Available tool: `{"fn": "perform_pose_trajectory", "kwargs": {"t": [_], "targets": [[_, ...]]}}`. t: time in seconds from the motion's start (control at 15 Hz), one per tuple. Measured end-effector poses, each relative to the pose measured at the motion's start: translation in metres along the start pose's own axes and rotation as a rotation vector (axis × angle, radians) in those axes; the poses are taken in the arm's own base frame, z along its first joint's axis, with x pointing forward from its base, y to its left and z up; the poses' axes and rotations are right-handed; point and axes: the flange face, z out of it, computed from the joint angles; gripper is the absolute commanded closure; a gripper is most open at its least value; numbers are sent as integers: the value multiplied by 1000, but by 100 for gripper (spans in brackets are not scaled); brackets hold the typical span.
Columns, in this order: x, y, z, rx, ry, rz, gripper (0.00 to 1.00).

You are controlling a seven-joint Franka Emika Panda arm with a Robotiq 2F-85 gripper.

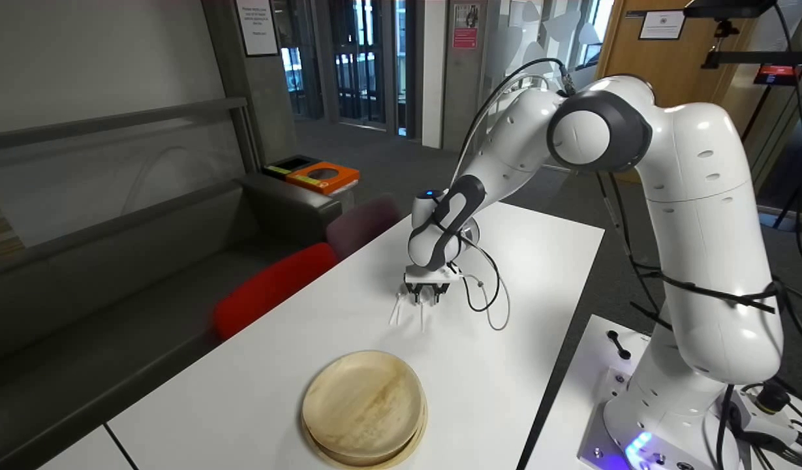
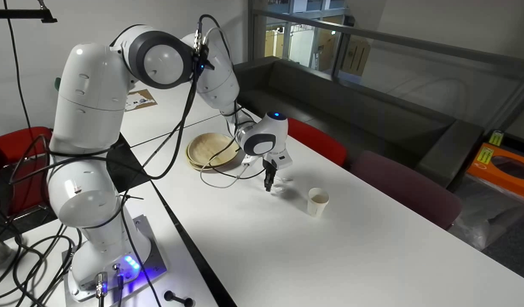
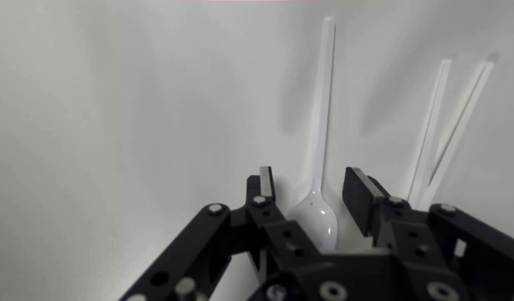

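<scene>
White spoon point(image 3: 322, 125) lying flat on the tabletop point(image 1: 485, 391), between its two long edges and well in from both. Handle points toward the short edge that meets a second tabletop point(image 2: 172, 102); bowl end lies beneath the fingers point(image 3: 359, 202).

Fingers spread, one on each side of the spoon at about its neck. Wrist view shows a gap on both sides of it. Height of the tips above the surface: cannot tell.

Next to the spoon, on the chair side: two thin white handles point(image 3: 431, 125), laid in a narrow V. Their meeting ends run behind a finger in the wrist view, so what they end in is hidden there.

Stack of round wooden plates point(image 1: 365, 405), near that same short edge; darker brown streak across the top one. White cup point(image 2: 315, 208), upright, on the opposite side of the fingers from the plates, seen in an exterior view.

Along one long edge: red chair point(image 1: 270, 290), then purple chair point(image 2: 409, 187), with a dark grey sofa point(image 1: 113, 287) behind both. Orange bin lid point(image 1: 345, 176) beyond the sofa's end. Along the opposite long edge: the arm point(image 1: 707, 228), its base on a separate white surface, reaching out over the tabletop.
</scene>
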Motion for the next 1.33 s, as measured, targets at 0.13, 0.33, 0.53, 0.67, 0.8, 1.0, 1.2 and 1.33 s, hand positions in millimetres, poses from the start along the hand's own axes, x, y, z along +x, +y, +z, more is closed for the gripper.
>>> {"fn": "perform_pose_trajectory", "kwargs": {"t": [0.13, 0.33, 0.53, 0.67, 0.8, 1.0, 1.2, 1.33], "targets": [[0, 3, 2, -4, -3, 3, 53], [0, 4, 6, -11, -8, 4, 52], [-2, 6, 14, -23, -16, 4, 52], [-2, 7, 16, -25, -17, 4, 53], [-2, 6, 16, -25, -17, 3, 53], [-2, 6, 16, -24, -17, 3, 53], [-1, 6, 15, -23, -16, 3, 55], [-1, 5, 15, -22, -15, 3, 55]]}}
